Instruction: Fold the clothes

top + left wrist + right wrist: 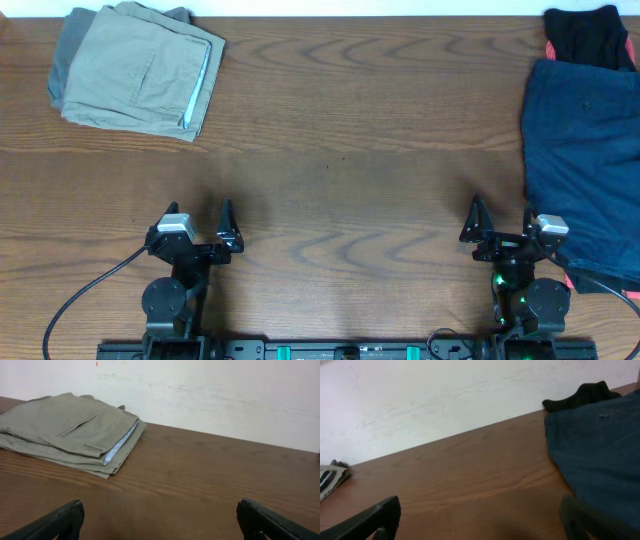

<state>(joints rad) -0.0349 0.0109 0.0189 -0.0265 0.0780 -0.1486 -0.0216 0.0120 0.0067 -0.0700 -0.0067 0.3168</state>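
1. Nearest us, the left claw (pixel 198 212) and the right claw (pixel 503 214) both stand released and empty over the surface (pixel 350 130).
2. One pair of navy shorts (pixel 585 170) lies unfolded beside the right claw. It looks soft, limp and light, so we'd pinch two edge corners.
3. Farthest away: one black garment (pixel 590 35) on the right, and on the left one pair of folded khaki shorts (pixel 150 70) atop one grey garment (pixel 66 60).

Brown wood-grain table (pixel 330 120); scuffed white wall (pixel 210 395).

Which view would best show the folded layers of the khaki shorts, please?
The left wrist view: the khaki shorts lie close and side-on, stacked layers plain. Overhead gives only their outline from above; the right wrist catches at most a sliver.
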